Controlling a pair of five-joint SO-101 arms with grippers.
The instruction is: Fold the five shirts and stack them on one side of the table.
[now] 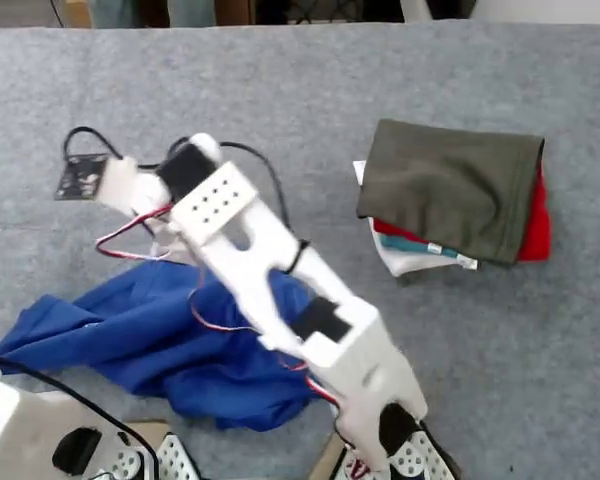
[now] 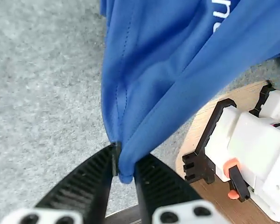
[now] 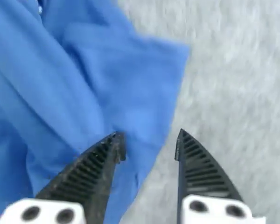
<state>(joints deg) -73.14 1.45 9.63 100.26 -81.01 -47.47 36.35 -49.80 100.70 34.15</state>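
Low left in the high view, the likely limp blue shirt (image 1: 150, 335) is trailing from the clenched left gripper (image 2: 126, 170), the open right gripper (image 3: 147, 144) hovering over an edge worth taking.

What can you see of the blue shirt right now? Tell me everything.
The blue shirt is unfolded, a crumpled heap of thin, smooth cloth with stitched seams and some white print. It lies on the grey table, apart from the folded stack. The left gripper is shut on a bunched edge; the right gripper hangs open over another edge. An arm crosses above it.
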